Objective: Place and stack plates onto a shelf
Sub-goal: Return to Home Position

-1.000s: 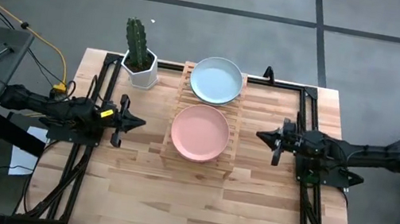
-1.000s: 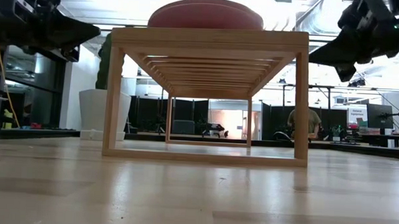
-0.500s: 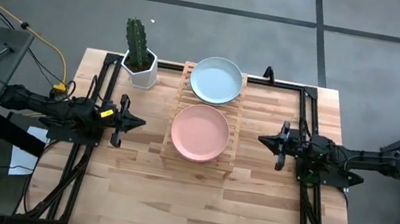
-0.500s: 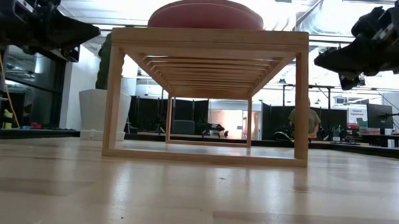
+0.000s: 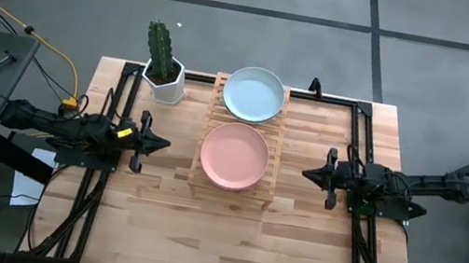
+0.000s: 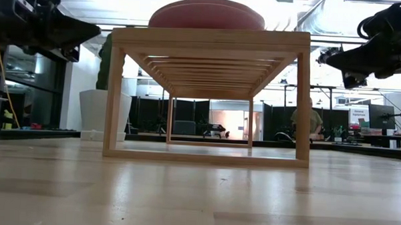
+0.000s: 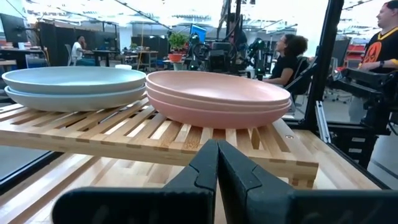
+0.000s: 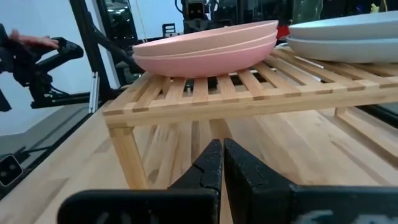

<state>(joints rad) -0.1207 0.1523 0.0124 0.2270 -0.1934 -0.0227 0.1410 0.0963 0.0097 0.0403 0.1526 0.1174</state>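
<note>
The pale wooden slat shelf [image 5: 239, 132] stands at the table's middle, toward the far edge. A stack of pink plates [image 5: 234, 155] rests on its near half, and a stack of light blue plates [image 5: 254, 94] on its far half; both stacks show in the left wrist view [image 7: 217, 98] [image 7: 73, 87]. My left gripper [image 5: 164, 144] is shut and empty, left of the shelf. My right gripper [image 5: 307, 173] is shut and empty, right of the shelf. Both hang above the table.
A cactus in a white hexagonal pot [image 5: 164, 73] stands at the far left, beside the shelf. Black frame rails [image 5: 356, 226] run along both table sides. The near half of the tabletop [image 5: 226, 244] is bare wood. People sit in the room beyond [image 7: 287, 56].
My right gripper has moved a little toward the near edge, staying shut. The left arm, the plates and the shelf have kept still.
</note>
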